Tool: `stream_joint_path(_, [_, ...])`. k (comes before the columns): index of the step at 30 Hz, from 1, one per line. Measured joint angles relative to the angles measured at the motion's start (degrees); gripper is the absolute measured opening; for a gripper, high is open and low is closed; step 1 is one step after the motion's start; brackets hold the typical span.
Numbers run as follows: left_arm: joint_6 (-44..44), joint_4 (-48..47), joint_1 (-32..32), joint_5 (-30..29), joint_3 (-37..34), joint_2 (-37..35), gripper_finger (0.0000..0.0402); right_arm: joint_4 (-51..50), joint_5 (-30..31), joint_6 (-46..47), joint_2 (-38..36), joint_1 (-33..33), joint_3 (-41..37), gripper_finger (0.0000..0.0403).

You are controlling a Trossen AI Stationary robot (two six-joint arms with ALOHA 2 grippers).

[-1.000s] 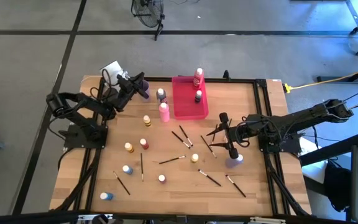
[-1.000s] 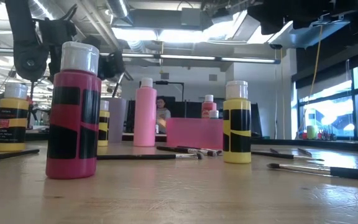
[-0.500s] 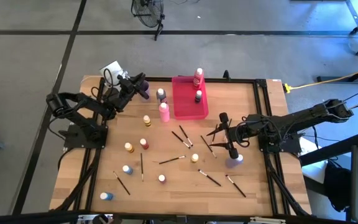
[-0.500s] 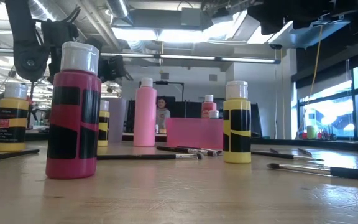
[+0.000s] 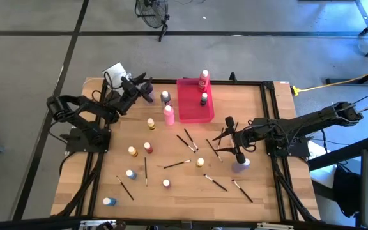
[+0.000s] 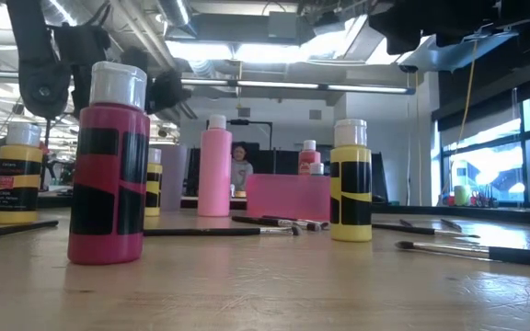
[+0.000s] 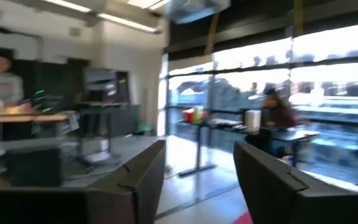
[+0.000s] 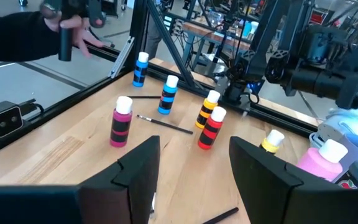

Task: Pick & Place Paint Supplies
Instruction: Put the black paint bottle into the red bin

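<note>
Paint bottles stand upright on the wooden table: a pink one [image 5: 168, 114], a grey one [image 5: 165, 97], a yellow one [image 5: 151, 123], an orange one [image 5: 132, 151], a red one [image 5: 147, 147] and a blue one [image 5: 130, 174]. Thin dark paintbrushes [image 5: 176, 164] lie flat around the middle. A red bottle [image 5: 204, 78] and a dark one [image 5: 204, 99] stand in the pink-red tray [image 5: 187, 105]. My left gripper [image 5: 144, 89] hangs open above the far left, its fingers [image 7: 135, 180] empty. My right gripper [image 5: 225, 135] hangs open above the brushes at the right, empty [image 8: 191, 155].
A lilac bottle [image 5: 240, 165] stands by my right gripper. Another blue bottle [image 5: 109, 201] stands near the front left corner. In the right wrist view a person's hand [image 8: 73, 28] holds something dark beyond the table's left edge. Bare wood shows at the far right.
My left gripper has opened while staying where it was above the table's far left. No bottle or brush has moved.
</note>
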Motion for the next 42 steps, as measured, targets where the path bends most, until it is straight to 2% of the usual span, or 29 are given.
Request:
stream_joint_path(5, [-0.01, -2.21, -1.6, 4.78, 1.03, -4.38, 0.021, -0.61, 0.02, -0.27, 0.0, 0.0, 0.0, 0.0197])
stream_joint_path(8, [-0.96, -10.31, -2.58, 11.1, 3.02, -8.32, 0.0212, -1.21, 0.02, -0.39, 0.0, 0.0, 0.0, 0.0197])
stream_joint_path(10, [-2.94, -19.75, -3.11, 16.25, 5.53, -11.03, 0.0212, -1.23, 0.02, -0.39, 0.01, 0.0, 0.0, 0.0197])
stream_joint_path(13, [-2.7, -39.41, -3.84, 21.78, 10.9, -14.34, 0.0212, -1.22, 0.02, -0.4, 0.0, 0.0, 0.0, 0.0197])
stream_joint_path(17, [1.86, -63.89, -4.95, 21.05, 19.43, -16.52, 0.0212, -1.4, 0.02, -0.41, 0.0, 0.0, 0.0, 0.0197])
stream_joint_path(22, [3.08, -81.79, -4.93, 17.87, 28.02, -17.82, 0.0212, -2.26, 0.02, -0.33, 0.0, 0.0, 0.0, 0.0197])
stream_joint_path(30, [6.01, -91.09, -4.8, 17.8, 31.05, -18.33, 0.0225, -2.76, 0.0, 0.02, 0.0, 0.0, 0.0, 0.0197])
stream_joint_path(42, [6.03, -93.24, -6.37, 15.49, 31.05, -16.15, 0.0282, -3.38, -4.55, -0.39, 0.0, 0.02, 0.0, 0.0197])
